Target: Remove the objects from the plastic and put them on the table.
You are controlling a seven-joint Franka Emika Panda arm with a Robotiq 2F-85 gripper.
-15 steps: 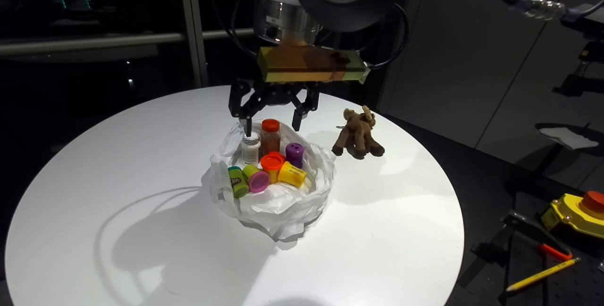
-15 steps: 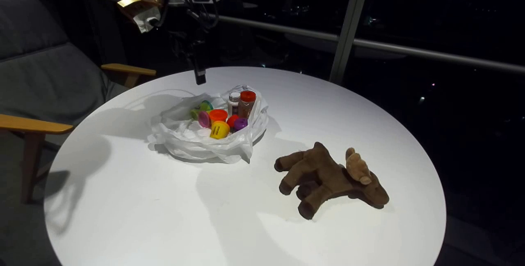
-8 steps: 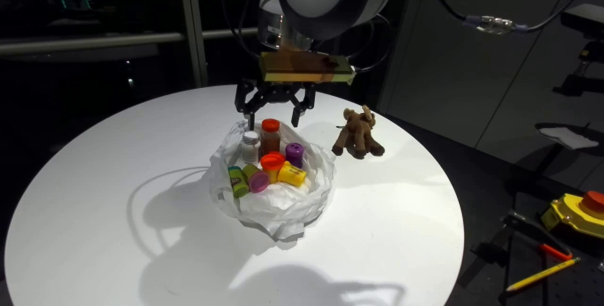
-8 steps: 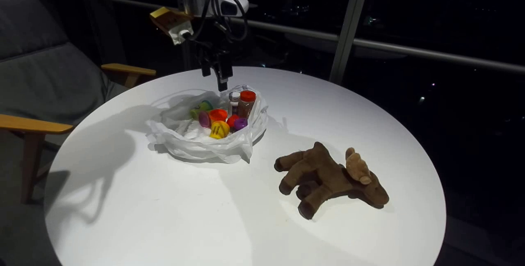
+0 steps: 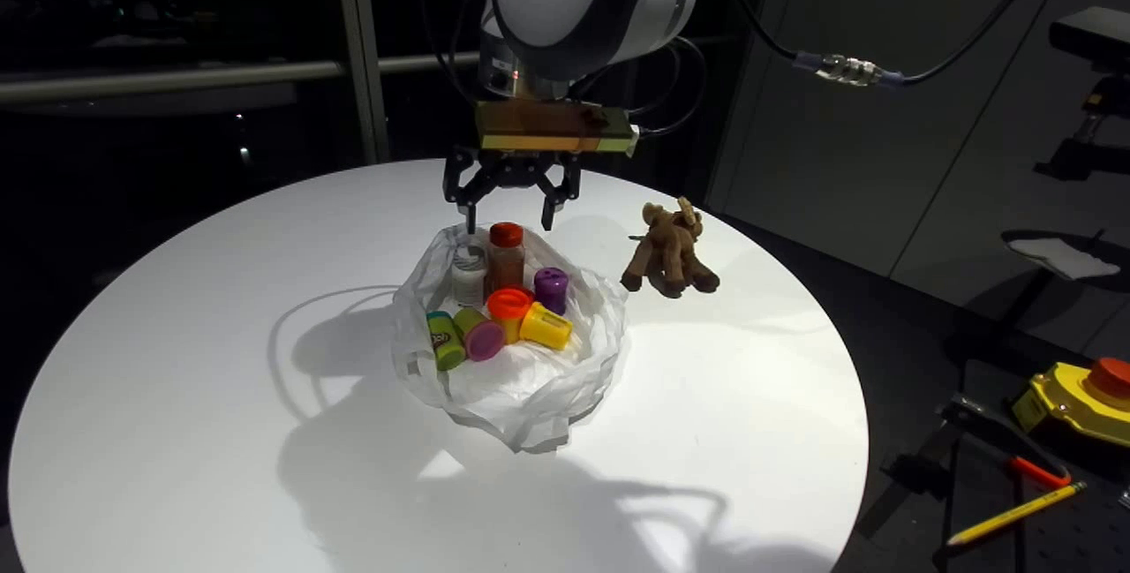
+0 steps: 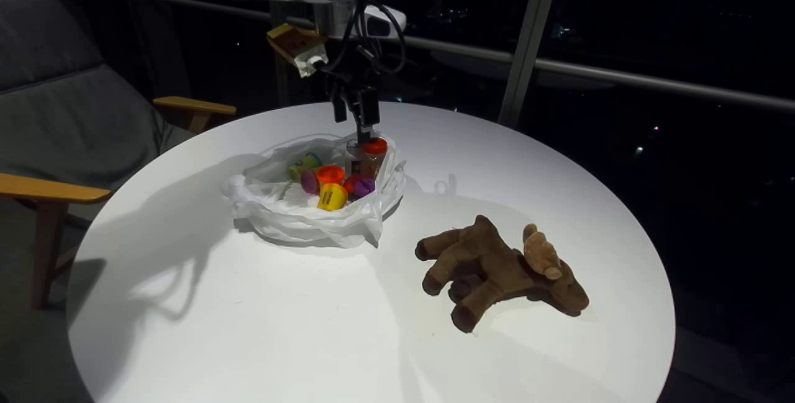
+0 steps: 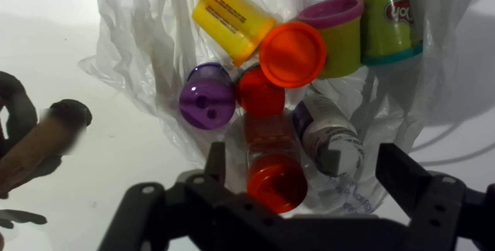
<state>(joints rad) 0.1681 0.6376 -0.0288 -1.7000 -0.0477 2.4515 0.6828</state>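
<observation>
Only the moose (image 5: 668, 255) was out, it seemed, lying on the table (image 5: 194, 317) at two o'clock from the bag (image 5: 530, 405) in an exterior view. Left inside were the jar (image 7: 275, 173), white bottle (image 7: 328, 131), purple piece (image 7: 207, 102), red piece (image 7: 261, 94), yellow tub (image 7: 228, 19), orange-lid tub (image 7: 292, 55), pink-lid tub (image 7: 340, 44) and green tub (image 7: 386, 30). The claw (image 5: 509, 223) hung wide and empty by the bag's twelve-o'clock rim. "Doh" was readable on the green tub; other print was not.
</observation>
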